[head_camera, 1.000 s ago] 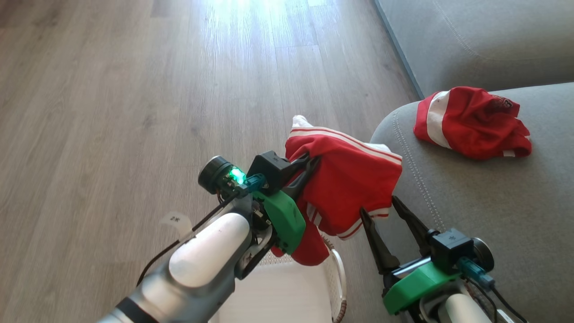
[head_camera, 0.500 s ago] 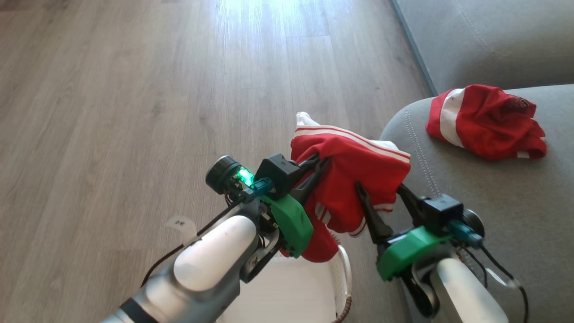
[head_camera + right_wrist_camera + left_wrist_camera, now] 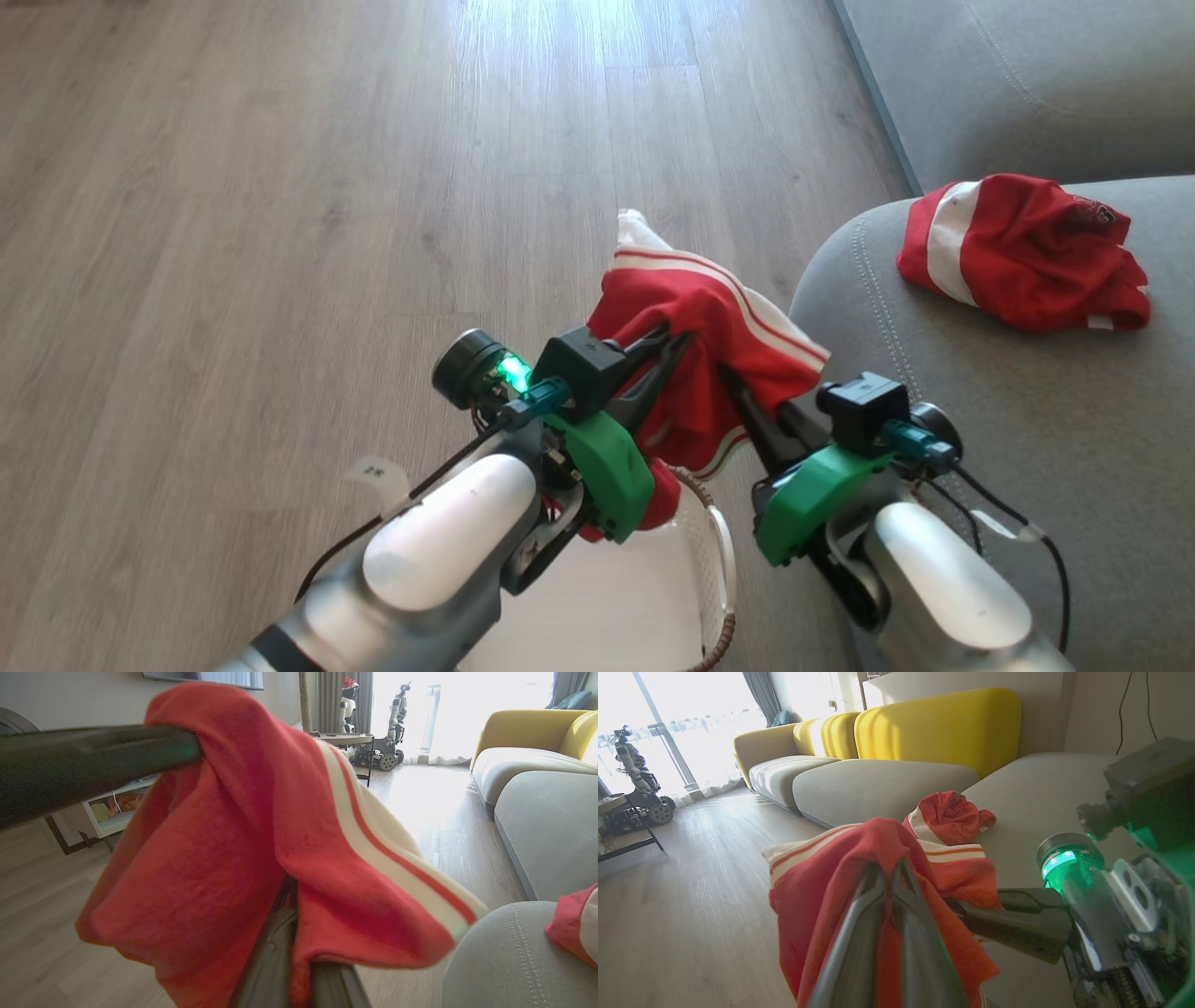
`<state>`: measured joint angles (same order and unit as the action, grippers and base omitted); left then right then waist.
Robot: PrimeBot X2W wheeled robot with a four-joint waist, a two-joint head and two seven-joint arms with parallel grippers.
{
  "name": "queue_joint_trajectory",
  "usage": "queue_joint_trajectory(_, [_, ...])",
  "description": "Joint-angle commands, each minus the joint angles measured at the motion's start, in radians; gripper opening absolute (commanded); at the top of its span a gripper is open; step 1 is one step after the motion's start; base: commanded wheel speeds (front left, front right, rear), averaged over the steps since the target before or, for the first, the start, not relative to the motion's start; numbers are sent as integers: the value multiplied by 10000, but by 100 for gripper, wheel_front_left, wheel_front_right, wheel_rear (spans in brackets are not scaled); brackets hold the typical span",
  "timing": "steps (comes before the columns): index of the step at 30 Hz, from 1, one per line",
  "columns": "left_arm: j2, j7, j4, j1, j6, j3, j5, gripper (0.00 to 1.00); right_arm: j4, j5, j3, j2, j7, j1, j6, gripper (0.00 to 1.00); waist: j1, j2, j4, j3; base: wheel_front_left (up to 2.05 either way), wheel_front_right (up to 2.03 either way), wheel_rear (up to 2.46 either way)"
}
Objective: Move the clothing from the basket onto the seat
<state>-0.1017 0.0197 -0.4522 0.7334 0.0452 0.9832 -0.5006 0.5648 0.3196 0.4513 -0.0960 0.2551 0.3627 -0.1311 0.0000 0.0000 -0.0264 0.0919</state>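
Two garments, head view: your left gripper (image 3: 668, 342) and right gripper (image 3: 739, 394) both pinch the striped red garment (image 3: 711, 313) just above the basket (image 3: 721, 551); the other red garment (image 3: 1022, 252) lies on the grey seat (image 3: 1027, 429). Left wrist view: tips clamped on red cloth. Right wrist view: likewise clamped.

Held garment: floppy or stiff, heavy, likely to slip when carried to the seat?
Likely floppy: the garment sags and folds between the left tool and right tool. Probably light: thin cloth, loose hem hanging. Slip seems unlikely, since both tools are shut on it.
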Motion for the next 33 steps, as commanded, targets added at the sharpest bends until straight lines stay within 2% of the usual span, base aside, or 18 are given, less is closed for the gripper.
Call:
queue_joint_trajectory(1, [-174, 100, 259, 339, 78, -415, -56, 0, -270, 24, 36, 17, 61, 514, 4, 0, 0, 0, 27, -7, 0, 0, 0])
queue_joint_trajectory(5, [-303, 220, 108, 209, 217, -550, -159, 0, -454, -154, -368, -93, 64, 558, 4, 0, 0, 0, 232, -59, 0, 0, 0])
queue_joint_trajectory(6, [-332, 263, 60, 173, 239, -573, -179, 7, -508, -216, -468, -122, 64, 555, 4, 0, 0, 0, 299, -73, 0, 0, 0])
queue_joint_trajectory(7, [-349, 306, 15, 133, 261, -597, -207, 23, -573, -280, -593, -162, 64, 550, 4, 0, 0, 0, 371, -85, 0, 0, 0])
queue_joint_trajectory(9, [-376, 400, -77, 62, 303, -633, -247, 42, -707, -404, -847, -237, 65, 532, 4, 0, 0, 0, 534, -115, 0, 0, 0])
queue_joint_trajectory(10, [-387, 472, -122, 35, 327, -654, -257, 73, -771, -477, -963, -280, 65, 528, 4, 0, 0, 0, 627, -130, 0, 0, 0])
queue_joint_trajectory(11, [-392, 535, -168, 1, 341, -671, -276, 100, -845, -547, -1081, -314, 65, 518, 4, 0, 0, 0, 721, -143, 0, 0, 0])
queue_joint_trajectory(22, [-359, 1066, -543, -304, 377, -704, -453, 100, -1652, -1204, -2029, -808, 53, 466, 4, 0, 0, 0, 2172, -322, 0, 0, 0])
queue_joint_trajectory(33, [-360, 1281, -564, -358, 384, -544, -422, 100, -2744, -1539, -2725, -1178, -485, 484, 4, 0, 0, 0, 3763, -735, 0, 0, 0])
